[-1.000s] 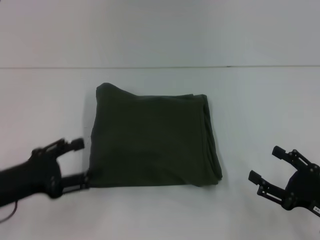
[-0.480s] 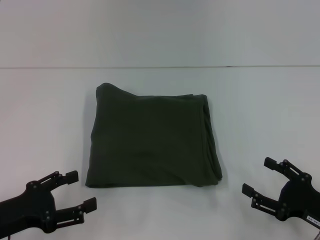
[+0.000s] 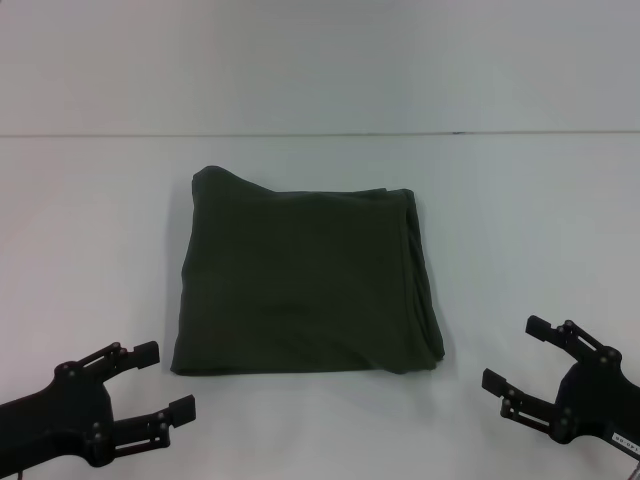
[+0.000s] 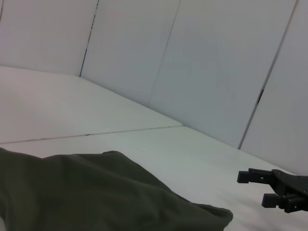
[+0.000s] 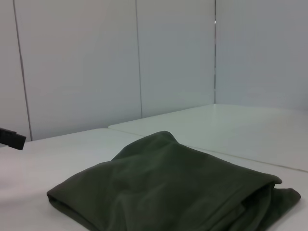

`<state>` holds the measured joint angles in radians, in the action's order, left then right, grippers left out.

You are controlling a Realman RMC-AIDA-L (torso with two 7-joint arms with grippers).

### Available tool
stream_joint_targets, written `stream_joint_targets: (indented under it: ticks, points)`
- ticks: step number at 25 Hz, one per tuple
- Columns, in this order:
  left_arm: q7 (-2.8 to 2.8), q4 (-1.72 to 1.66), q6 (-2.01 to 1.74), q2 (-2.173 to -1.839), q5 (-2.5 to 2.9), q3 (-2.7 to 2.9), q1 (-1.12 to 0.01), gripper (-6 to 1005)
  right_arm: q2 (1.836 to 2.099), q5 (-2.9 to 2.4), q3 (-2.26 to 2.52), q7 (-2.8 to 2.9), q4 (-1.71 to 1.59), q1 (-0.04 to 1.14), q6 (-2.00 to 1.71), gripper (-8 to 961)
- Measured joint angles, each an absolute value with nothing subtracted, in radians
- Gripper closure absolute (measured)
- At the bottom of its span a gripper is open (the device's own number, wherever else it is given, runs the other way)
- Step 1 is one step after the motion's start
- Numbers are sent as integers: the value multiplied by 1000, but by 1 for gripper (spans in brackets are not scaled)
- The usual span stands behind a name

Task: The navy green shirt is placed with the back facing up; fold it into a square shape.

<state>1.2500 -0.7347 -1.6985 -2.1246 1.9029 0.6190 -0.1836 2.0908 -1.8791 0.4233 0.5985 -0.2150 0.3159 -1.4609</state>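
Note:
The navy green shirt (image 3: 305,283) lies folded into a rough square on the middle of the white table, plain side up, with layered edges along its right side. It also shows in the left wrist view (image 4: 86,192) and in the right wrist view (image 5: 168,192). My left gripper (image 3: 152,381) hangs open near the front left, just off the shirt's near left corner and apart from it. My right gripper (image 3: 518,352) stands open at the front right, clear of the cloth; it shows far off in the left wrist view (image 4: 269,187).
The white table (image 3: 520,220) runs back to a seam line with more white tabletop behind it. Bare tabletop surrounds the shirt on all sides.
My left gripper has drawn back from the shirt's near left corner toward the front of the table. The right gripper has moved slightly nearer and lower. The shirt has not moved.

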Motion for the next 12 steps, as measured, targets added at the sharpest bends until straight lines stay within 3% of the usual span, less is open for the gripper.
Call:
stream_joint_targets:
  ticks: [12]
  points:
    - [1250, -735, -1699, -2125, 1902, 620, -196, 61, 2091, -1879, 429, 598, -211, 318, -1463, 8]
